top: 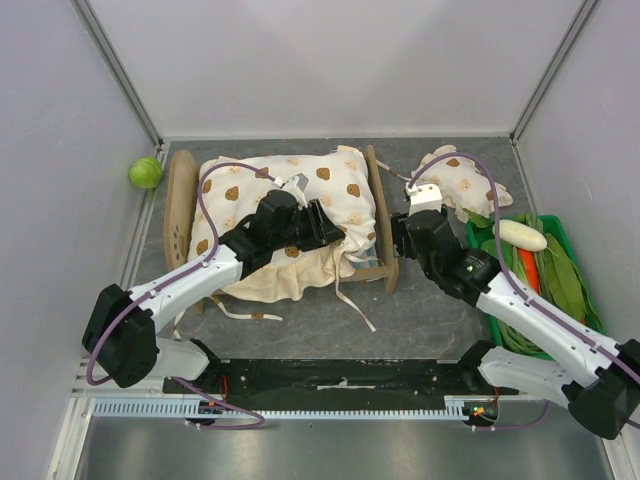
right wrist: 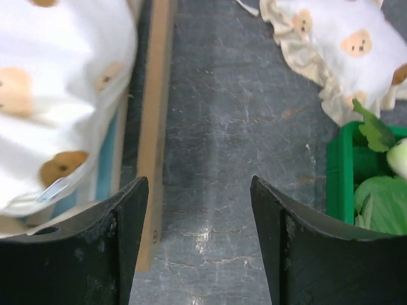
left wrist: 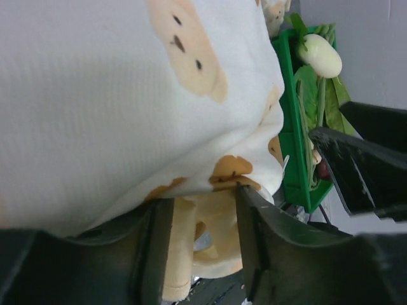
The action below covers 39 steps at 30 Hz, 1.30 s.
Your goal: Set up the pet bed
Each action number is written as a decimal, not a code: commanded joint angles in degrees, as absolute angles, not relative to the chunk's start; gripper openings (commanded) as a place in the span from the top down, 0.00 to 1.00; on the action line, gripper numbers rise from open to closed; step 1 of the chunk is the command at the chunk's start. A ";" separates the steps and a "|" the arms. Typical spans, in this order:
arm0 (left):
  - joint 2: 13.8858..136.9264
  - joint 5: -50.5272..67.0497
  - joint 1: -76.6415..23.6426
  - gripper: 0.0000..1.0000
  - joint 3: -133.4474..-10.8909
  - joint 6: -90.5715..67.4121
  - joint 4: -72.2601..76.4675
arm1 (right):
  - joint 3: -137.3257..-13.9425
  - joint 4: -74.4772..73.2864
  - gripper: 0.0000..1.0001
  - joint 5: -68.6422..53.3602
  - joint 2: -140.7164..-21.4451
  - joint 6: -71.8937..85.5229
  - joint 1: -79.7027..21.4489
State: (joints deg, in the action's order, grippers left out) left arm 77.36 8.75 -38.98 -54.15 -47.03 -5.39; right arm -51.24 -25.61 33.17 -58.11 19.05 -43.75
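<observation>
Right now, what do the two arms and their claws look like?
The left arm and right arm have white links, black joints and a looping purple cable each. The left claw and right claw each have two dark, curved fingers.

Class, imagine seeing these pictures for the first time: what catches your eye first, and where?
The bear-print cushion stands out, heaped on the small wooden pet bed at mid-table beneath the left gripper. To the right sit a frilled bear-print pillow and a green crate of vegetables.
</observation>
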 commanded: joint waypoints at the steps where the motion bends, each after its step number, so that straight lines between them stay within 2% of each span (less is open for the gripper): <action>1: 76.30 11.34 -39.02 0.45 -56.07 -47.99 -1.49 | -50.27 -25.67 0.29 23.76 -62.65 23.38 -37.63; 3: 75.06 10.81 -39.20 0.36 -55.90 -46.76 -2.63 | -50.10 -24.70 0.31 21.46 -63.89 23.20 -36.56; 8: 70.85 11.16 -39.29 0.26 -55.55 -43.86 -7.82 | -49.31 -22.76 0.31 19.51 -64.25 25.22 -35.68; 13: 66.80 15.38 -39.64 0.23 -54.32 -43.16 -8.26 | -47.47 -20.75 0.31 18.55 -60.30 27.24 -35.33; 25: 55.55 13.71 -40.16 0.19 -52.48 -42.28 -12.39 | -42.54 -15.73 0.35 10.64 -61.17 32.34 -35.33; 28: 54.67 12.57 -41.22 0.19 -50.98 -41.66 -12.92 | -42.89 -15.74 0.46 13.34 -63.54 31.73 -35.33; 29: 54.58 12.13 -41.66 0.19 -50.63 -41.49 -13.27 | -42.98 -15.56 0.58 14.23 -64.07 31.03 -35.33; 31: 54.75 10.55 -42.80 0.19 -49.93 -41.05 -14.23 | -44.03 -13.81 0.71 15.20 -66.00 29.98 -34.90; 32: 54.84 10.20 -43.06 0.21 -49.75 -40.87 -14.41 | -44.64 -13.36 0.88 15.47 -66.79 29.62 -34.72; 33: 54.93 9.24 -43.85 0.23 -49.57 -40.70 -14.68 | -46.30 -12.49 0.94 15.99 -68.45 28.92 -34.54; 35: 55.54 8.27 -44.82 0.26 -49.39 -39.91 -15.29 | -48.68 -12.13 1.00 17.40 -70.83 28.39 -33.93; 39: 57.13 6.51 -46.76 0.31 -49.04 -39.02 -16.08 | -55.61 -10.29 1.00 16.62 -78.72 27.34 -32.09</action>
